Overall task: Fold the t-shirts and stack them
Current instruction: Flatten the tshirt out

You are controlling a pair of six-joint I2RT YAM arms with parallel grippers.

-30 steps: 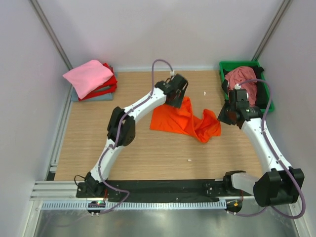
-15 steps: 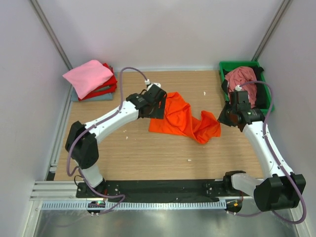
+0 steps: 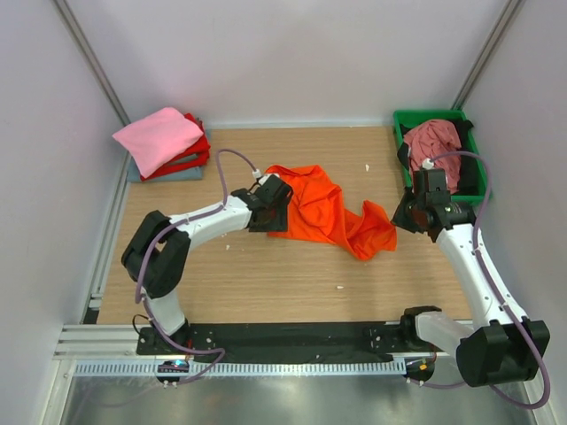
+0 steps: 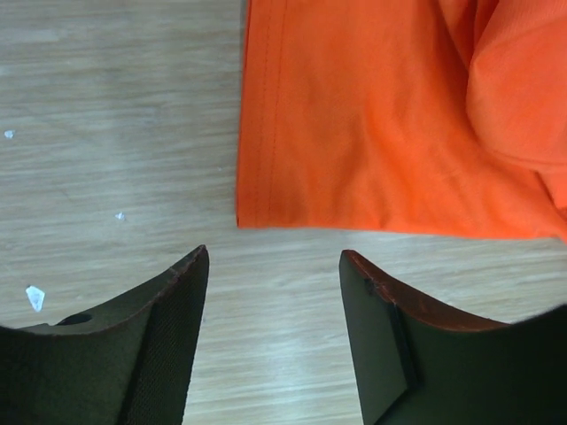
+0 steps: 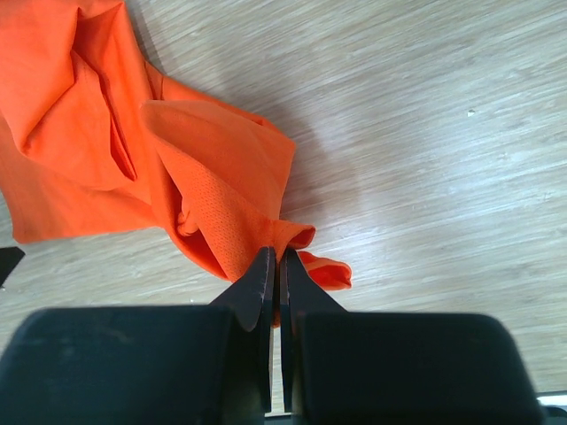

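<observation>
Broadly, pale wood-grain worktop point(image 3: 292, 274) underneath everything, closed in by white walls. Next in size, orange t-shirt point(image 3: 323, 211) near the middle, spread loosely, flatter across its left half and bunched into folds toward the right. At the far left corner, folded pile: pink t-shirt point(image 3: 158, 137) on top, red t-shirt point(image 3: 199, 146) beneath it, grey-blue t-shirt point(image 3: 173, 175) at the bottom. At the far right corner, green tray point(image 3: 425, 116) with a crumpled dusty rose t-shirt point(image 3: 434, 142) heaped inside. Left end effector point(image 4: 275, 266) with fingers spread wide, holding nothing, poised over bare wood just short of the orange t-shirt's hemmed corner and apart from the cloth. Right end effector point(image 5: 273, 258) with fingers pressed together, pinching a raised fold at the orange t-shirt's right end, lifted off the wood there above its own shadow. Smallest of all, a few white scraps point(image 4: 34, 297) scattered on the wood beside the left fingers.
</observation>
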